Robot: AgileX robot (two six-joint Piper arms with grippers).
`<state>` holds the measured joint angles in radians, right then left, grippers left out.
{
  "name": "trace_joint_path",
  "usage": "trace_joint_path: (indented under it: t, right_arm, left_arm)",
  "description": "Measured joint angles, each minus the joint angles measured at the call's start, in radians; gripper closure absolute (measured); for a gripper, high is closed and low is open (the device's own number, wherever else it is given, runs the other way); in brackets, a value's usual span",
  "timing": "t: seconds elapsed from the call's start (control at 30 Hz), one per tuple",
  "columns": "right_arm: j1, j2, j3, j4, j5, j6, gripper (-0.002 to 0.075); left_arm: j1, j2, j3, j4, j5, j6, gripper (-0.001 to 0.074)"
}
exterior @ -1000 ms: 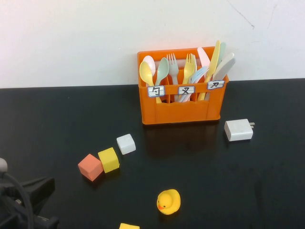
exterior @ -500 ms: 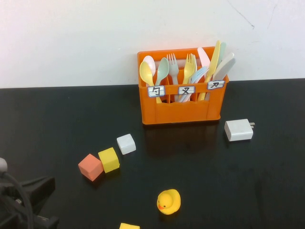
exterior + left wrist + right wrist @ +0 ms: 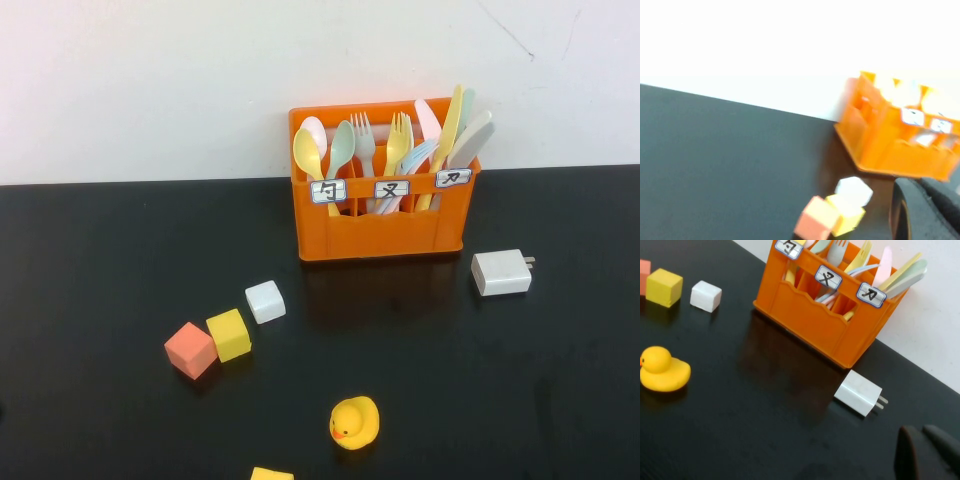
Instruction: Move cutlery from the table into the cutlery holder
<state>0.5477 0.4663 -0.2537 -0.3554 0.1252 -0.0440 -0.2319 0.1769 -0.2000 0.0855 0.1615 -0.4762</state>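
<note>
The orange cutlery holder [image 3: 380, 190] is standing upright at the back of the glossy black worktop [image 3: 120, 250], close to the white wall. Its three compartments are holding upright cutlery: spoons on the robot's left, forks in the middle, knives on the right. The pale blue fork [image 3: 415, 160] is leaning in the middle compartment, and the pale yellow knife [image 3: 448, 125] is rising from the right one. No loose cutlery is lying on the worktop.

A white charger block [image 3: 500, 272] is sitting just to the right of the holder. A white cube [image 3: 265, 301], a yellow cube [image 3: 228, 334] and a salmon cube [image 3: 190, 350] are lying in a diagonal row in front and to the left, the yellow and salmon ones touching. A yellow rubber duck [image 3: 354, 422] is sitting nearer the front edge.

Neither hand is appearing in the high view. The left hand [image 3: 927, 210] is showing only as a dark edge in its wrist view; it is shut and empty. The right hand [image 3: 930, 452] is showing likewise, near the charger block, also shut and empty.
</note>
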Motion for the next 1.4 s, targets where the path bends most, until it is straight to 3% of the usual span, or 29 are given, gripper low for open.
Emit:
trace_joint_path:
  t: [0.17,0.37,0.57,0.77,1.07,1.4]
  right_arm:
    - [0.000,0.000,0.000,0.000,0.000,0.000,0.0728]
    - [0.000,0.000,0.000,0.000,0.000,0.000,0.0728]
    - [0.000,0.000,0.000,0.000,0.003,0.000,0.0728]
    - [0.000,0.000,0.000,0.000,0.002,0.000,0.0728]
    - [0.000,0.000,0.000,0.000,0.002,0.000,0.0728]
    - [0.000,0.000,0.000,0.000,0.002,0.000,0.0728]
  left_arm:
    - [0.159,-0.118,0.137,-0.114,-0.007,-0.002,0.0736]
    - [0.256,-0.185,0.220,-0.133,0.021,-0.024,0.0736]
    - [0.259,-0.186,0.220,-0.112,0.140,-0.024,0.0736]
    - [0.259,-0.186,0.218,-0.108,0.148,0.006,0.0736]
    - [0.140,-0.186,0.218,-0.100,0.151,0.106,0.0736]
    - [0.135,-0.186,0.218,-0.100,0.151,0.114,0.0736]
